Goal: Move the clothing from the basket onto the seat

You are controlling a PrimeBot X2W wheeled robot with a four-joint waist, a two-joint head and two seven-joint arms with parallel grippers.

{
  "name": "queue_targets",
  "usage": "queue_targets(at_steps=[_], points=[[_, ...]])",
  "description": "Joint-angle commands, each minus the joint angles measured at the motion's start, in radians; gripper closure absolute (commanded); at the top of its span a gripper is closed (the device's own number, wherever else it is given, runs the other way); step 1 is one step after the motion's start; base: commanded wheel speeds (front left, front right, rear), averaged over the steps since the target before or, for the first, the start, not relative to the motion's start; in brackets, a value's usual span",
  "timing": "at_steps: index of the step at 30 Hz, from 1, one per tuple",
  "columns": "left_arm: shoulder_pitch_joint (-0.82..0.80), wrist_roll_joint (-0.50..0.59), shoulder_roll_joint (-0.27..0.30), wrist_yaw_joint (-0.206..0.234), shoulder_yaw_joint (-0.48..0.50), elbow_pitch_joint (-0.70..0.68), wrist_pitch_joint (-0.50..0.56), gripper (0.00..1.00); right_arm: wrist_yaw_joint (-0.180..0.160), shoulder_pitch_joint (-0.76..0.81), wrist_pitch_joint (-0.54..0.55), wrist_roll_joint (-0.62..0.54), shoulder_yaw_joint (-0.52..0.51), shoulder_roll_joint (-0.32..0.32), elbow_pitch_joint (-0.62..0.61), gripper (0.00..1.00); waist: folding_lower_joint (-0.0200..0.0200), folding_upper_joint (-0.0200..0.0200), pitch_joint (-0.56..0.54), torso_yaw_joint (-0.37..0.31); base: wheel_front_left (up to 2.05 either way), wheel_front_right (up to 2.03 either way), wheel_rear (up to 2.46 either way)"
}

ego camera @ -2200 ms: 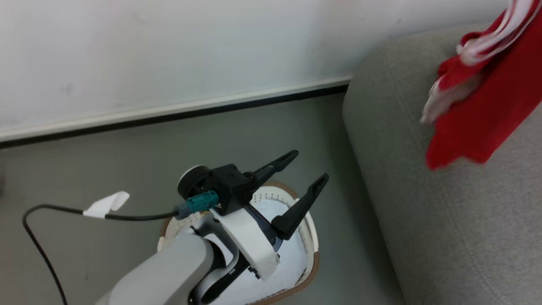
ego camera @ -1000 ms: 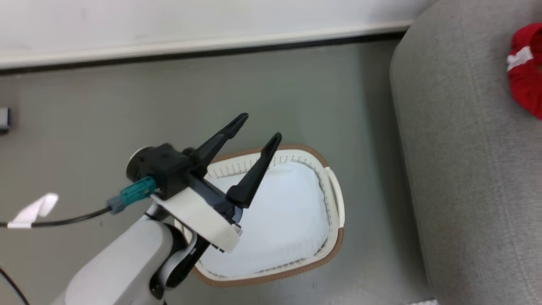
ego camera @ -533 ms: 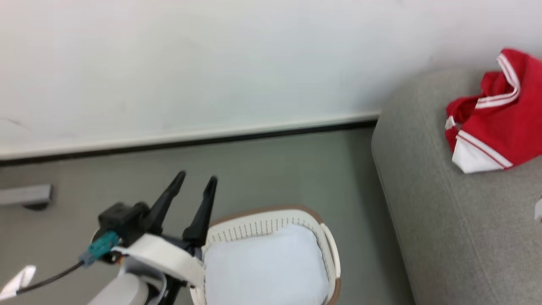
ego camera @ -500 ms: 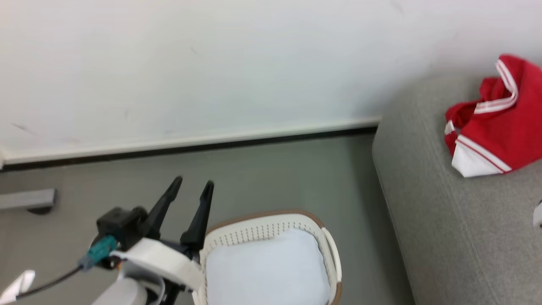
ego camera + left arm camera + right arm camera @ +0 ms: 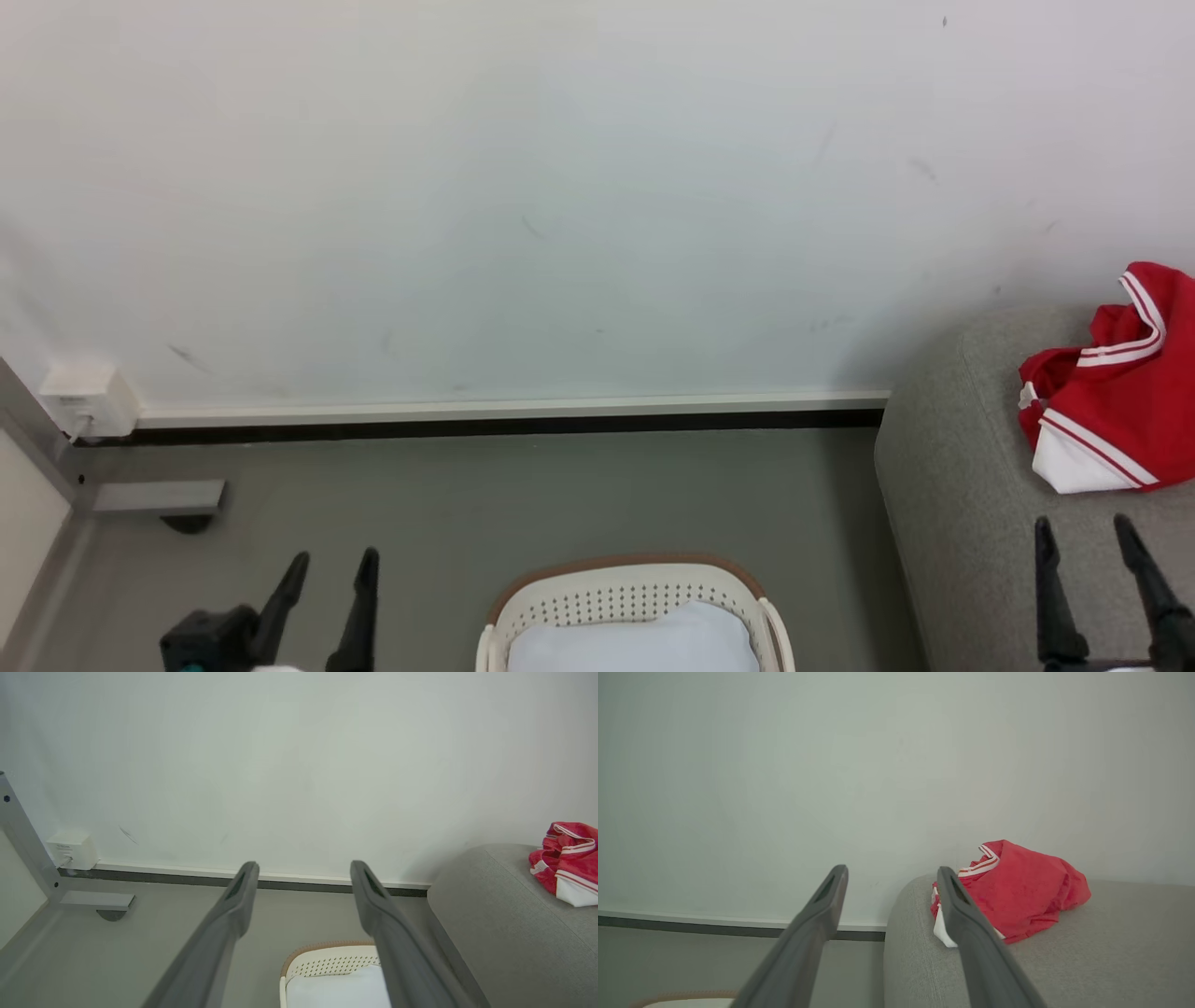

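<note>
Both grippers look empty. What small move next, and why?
Probably tip the head down to check the whole basket: its near part is cut off, with a pale pad inside. The red clothing lies on the seat, and the left gripper and right gripper are open and empty.

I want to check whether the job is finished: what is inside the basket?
Inside the basket lies a pale bluish-white pad, with no red fabric on top. Anything under the pad is hidden. The red clothing lies on the seat.
</note>
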Motion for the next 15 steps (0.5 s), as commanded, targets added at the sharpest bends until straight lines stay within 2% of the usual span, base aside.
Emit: queue_targets(at_steps=[1, 7, 15], points=[[0.026, 0.019, -0.009, -0.004, 0.019, 0.005, 0.0, 0.0, -0.003, 0.027, -0.006, 0.011, 0.016, 0.003, -0.006, 0.0, 0.0004, 0.0, -0.021, 0.007, 0.0, 0.0, 0.0], [0.105, 0.075, -0.064, -0.044, 0.096, 0.034, 0.0, 0.0, -0.003, 0.094, -0.009, 0.07, 0.073, 0.004, 0.022, 0.0, 0.0004, 0.0, -0.045, 0.008, 0.0, 0.0, 0.0], [0.137, 0.151, -0.131, -0.109, 0.185, 0.087, 0.0, 0.0, -0.003, 0.13, -0.009, 0.084, 0.103, 0.004, 0.044, 0.0, 0.0004, 0.0, -0.06, 0.007, 0.0, 0.0, 0.0]])
